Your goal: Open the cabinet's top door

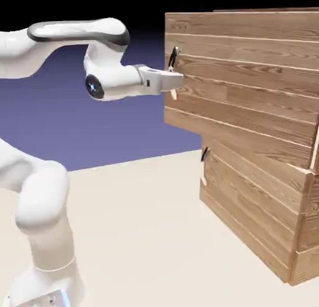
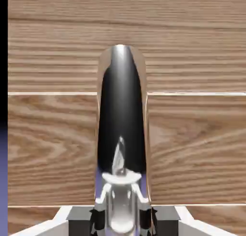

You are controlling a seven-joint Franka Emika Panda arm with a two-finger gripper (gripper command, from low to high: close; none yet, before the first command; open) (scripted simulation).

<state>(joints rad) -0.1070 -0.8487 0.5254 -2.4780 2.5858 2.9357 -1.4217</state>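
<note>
The cabinet [image 1: 293, 249] of brown wood planks fills the exterior view's right side. Its top door [image 1: 249, 93] stands swung out a little from the cabinet's front, its left edge further left than the lower door's. The door's dark bar handle [image 1: 173, 57] sits near that left edge. My gripper [image 1: 174, 81] reaches in level from the left and is shut on this handle. In the hand view the glossy black handle [image 2: 121, 110] rises large between the grey fingertips [image 2: 98, 216], with the gripper [image 2: 122, 216] closed around its base and the door's planks [image 2: 192, 148] behind.
The shorter lower door [image 1: 249, 206] has its own small handle [image 1: 204, 155] below my gripper. The cream table [image 1: 143, 224] stretches from the arm's base [image 1: 50, 281] at lower left to the cabinet.
</note>
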